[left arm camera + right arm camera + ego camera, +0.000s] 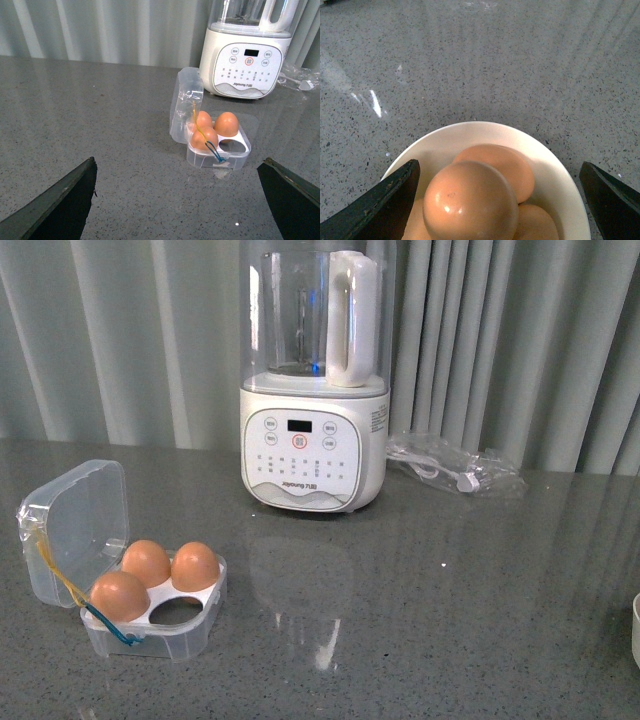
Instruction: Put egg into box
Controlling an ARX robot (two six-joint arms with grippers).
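The clear box [150, 640] stands at the table's front left with its lid [75, 525] hinged open. Three brown eggs [146, 562] fill three slots, and the front right slot [180, 612] is empty. In the left wrist view my open left gripper [177, 162] hovers short of the box [215, 159], with nothing between its fingers [65, 200]. Through the right wrist view I look down on a cream bowl [560, 185] holding several eggs [470, 200]. My right gripper [500, 165] is open above them, its jaws wide on either side of the top egg. Neither arm shows in the front view.
A tall cream blender [312, 380] stands at the back centre, also visible in the left wrist view [247, 50]. A crumpled plastic bag with a cable [455, 465] lies to its right. The bowl's rim [636, 630] peeks in at the far right edge. Curtains hang behind.
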